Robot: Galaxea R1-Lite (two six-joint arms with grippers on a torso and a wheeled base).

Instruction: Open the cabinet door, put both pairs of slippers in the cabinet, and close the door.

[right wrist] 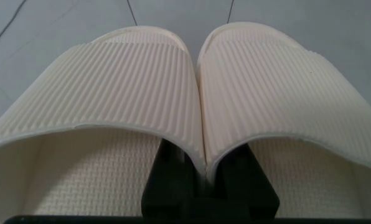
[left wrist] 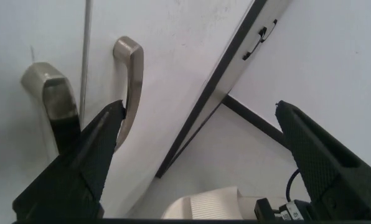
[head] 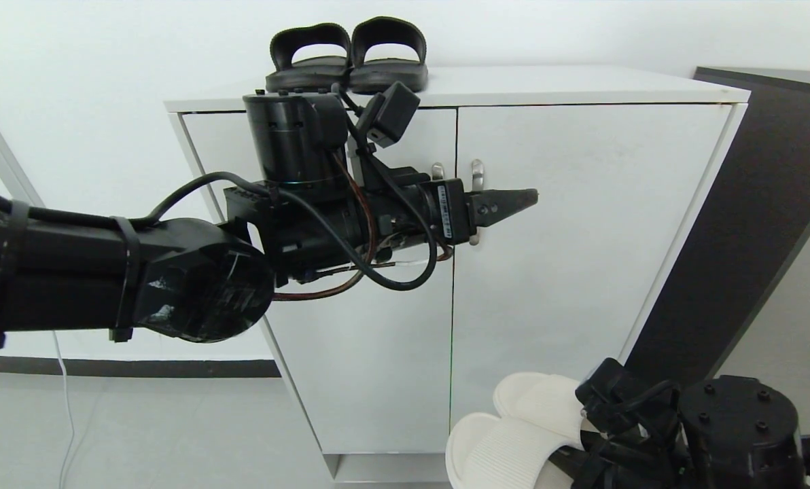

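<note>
White slippers (head: 514, 435) held low, cabinet (head: 582, 238) closed.
The right gripper (right wrist: 207, 180) clamps the white slippers near the cabinet foot; the left gripper (head: 524, 199) stands wide open beside the door handle (left wrist: 131, 81); black slippers (head: 348, 54) lie on top.

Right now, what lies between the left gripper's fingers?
In the left wrist view, the open left gripper has the right door's handle just inside one finger; otherwise bare door.

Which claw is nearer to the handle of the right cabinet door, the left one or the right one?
Left. The left claw is open at the handle, one finger beside it. The right claw is far below, near the base of the cabinet, gripping the white slippers.
</note>
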